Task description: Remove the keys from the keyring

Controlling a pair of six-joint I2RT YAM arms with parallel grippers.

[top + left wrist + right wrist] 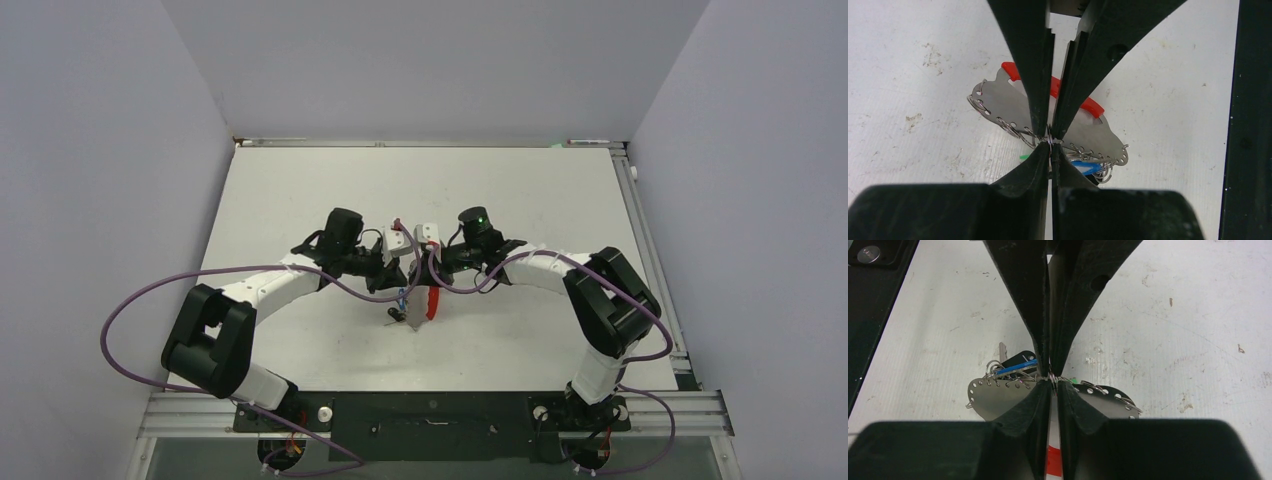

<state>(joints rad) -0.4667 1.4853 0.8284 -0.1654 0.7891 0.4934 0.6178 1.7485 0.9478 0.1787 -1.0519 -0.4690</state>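
Observation:
The keyring is a grey metal plate (1008,102) with a row of edge holes, small wire rings and a red arc (1091,104). It hangs just above the table in the top view (430,303). A blue-headed key (1086,167) and a green-headed key (1024,157) hang behind it; the silvery keys are mostly hidden. My left gripper (1050,144) is shut on the wire rings at the plate's edge. My right gripper (1052,379) is shut on the same spot from the opposite side, tip to tip. The right wrist view shows the plate (998,399), blue key (1017,367) and green key (1074,381).
The white table (300,190) is scuffed, with grey walls on three sides. Both arms reach to the table's middle, the left gripper (400,283) and right gripper (418,283) touching. Purple cables (150,290) loop off both arms. A black mounting rail (430,412) runs along the near edge.

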